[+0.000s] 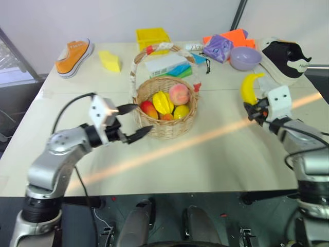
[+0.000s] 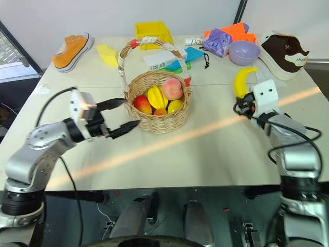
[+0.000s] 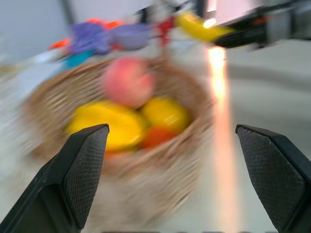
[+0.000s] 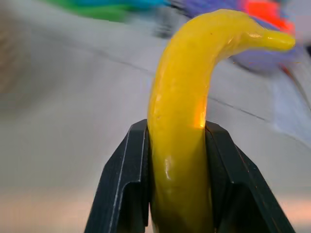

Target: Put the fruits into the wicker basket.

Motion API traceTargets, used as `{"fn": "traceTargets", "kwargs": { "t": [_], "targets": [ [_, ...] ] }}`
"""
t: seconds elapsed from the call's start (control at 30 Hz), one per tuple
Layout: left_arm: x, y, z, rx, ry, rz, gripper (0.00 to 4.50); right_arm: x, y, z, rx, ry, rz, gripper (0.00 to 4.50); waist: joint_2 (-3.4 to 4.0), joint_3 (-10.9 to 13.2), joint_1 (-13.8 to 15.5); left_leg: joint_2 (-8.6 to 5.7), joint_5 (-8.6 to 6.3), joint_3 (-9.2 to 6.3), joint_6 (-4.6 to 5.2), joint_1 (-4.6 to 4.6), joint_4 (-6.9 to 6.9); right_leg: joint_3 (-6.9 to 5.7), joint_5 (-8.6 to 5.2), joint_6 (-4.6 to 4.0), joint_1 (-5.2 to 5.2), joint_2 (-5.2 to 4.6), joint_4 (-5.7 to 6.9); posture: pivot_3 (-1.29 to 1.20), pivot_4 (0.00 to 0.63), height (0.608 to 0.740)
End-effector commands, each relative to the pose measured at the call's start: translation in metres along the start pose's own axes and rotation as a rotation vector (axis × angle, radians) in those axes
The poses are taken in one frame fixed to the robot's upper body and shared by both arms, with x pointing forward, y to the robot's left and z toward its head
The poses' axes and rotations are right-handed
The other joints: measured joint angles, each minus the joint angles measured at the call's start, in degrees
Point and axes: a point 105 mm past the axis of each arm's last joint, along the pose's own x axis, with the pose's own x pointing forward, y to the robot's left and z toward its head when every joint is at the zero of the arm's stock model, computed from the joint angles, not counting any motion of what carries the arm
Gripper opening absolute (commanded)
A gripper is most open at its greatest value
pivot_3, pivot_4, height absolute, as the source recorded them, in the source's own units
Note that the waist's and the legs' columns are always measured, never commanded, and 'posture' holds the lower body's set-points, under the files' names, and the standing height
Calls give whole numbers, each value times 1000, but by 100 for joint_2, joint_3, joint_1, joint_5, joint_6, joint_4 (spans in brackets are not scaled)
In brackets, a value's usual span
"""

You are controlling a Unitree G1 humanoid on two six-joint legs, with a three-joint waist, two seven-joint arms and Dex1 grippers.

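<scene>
My right pincer (image 4: 177,145) is closed on the banana (image 1: 250,87), near its lower end; both black fingers press its sides. The banana stands almost upright out of the pincer, with its long axis going up and its curved tip bent over above the fingers. It is clear of the counter (image 1: 216,154).

The basket (image 1: 165,108) lies to the left of this pincer, well apart, across a bare part of the counter. So I judge the coming move is a carry to the left, and the banana must pass over the rim and beside the tall handle (image 1: 134,67), which arches over the basket's far side.

Inside the basket there are already the peach (image 1: 179,93), the starfruit (image 1: 163,102), the lemon (image 1: 181,111) and the mango (image 1: 149,109), so the banana seems to be the last fruit.

My left pincer (image 1: 132,121) is wide open and empty, just beside the basket's left wall. It is much nearer to the basket, but it holds nothing, so the delivery belongs to the right arm
</scene>
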Motion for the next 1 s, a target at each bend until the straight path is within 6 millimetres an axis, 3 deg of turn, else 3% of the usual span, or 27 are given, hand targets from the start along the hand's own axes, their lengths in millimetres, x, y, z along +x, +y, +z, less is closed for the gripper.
{"fn": "traceTargets", "kwargs": {
  "t": [0.03,0.1,0.2,0.3,0.5,0.7,0.83,1.0],
  "targets": [
    [-15,13,6,56,-12,39,4500,-32,59,36,-26,-114,410,1266,1,0,3,0,0,-1,1,-1,0,0,-4,-8,-1,-2,-1,0,150,740],
    [-18,17,4,66,-1,45,4500,-42,84,41,-31,-111,561,1266,0,0,-14,0,-2,0,2,-1,1,1,-9,-17,-1,-5,-3,0,150,740],
    [-17,17,10,78,-30,34,4500,-11,121,85,-32,-270,632,1266,-11,0,-161,6,-6,-1,-3,4,3,7,-8,-27,-2,-4,-8,0,150,740],
    [-16,9,18,78,-71,-2,4500,22,134,107,-90,-284,589,1266,-11,-1,-161,4,-13,-8,-16,-4,0,5,-2,-38,-21,-6,-11,0,150,740],
    [-19,-1,24,81,-90,-31,4500,73,140,116,-58,-154,527,1266,-15,-2,-100,-9,-6,-13,-3,-14,-4,3,1,-35,-42,-10,-28,0,150,740],
    [-20,-4,22,77,-78,-24,4500,103,131,116,-14,-110,440,1266,-14,-2,-137,-10,-6,-11,-3,-9,-7,4,10,-19,-43,-8,-19,0,150,740],
    [-20,-8,23,63,-80,-25,4500,85,124,133,-79,-227,438,2554,-13,-1,-125,-10,-5,-11,-3,-9,-7,4,11,-17,-50,-7,-10,0,150,740],
    [-19,-10,21,55,-76,-29,4500,38,120,131,-148,-309,535,2554,-13,-2,-89,-10,-11,-10,-11,-8,-7,4,11,-16,-44,-8,-15,0,150,740]
  ]
}}
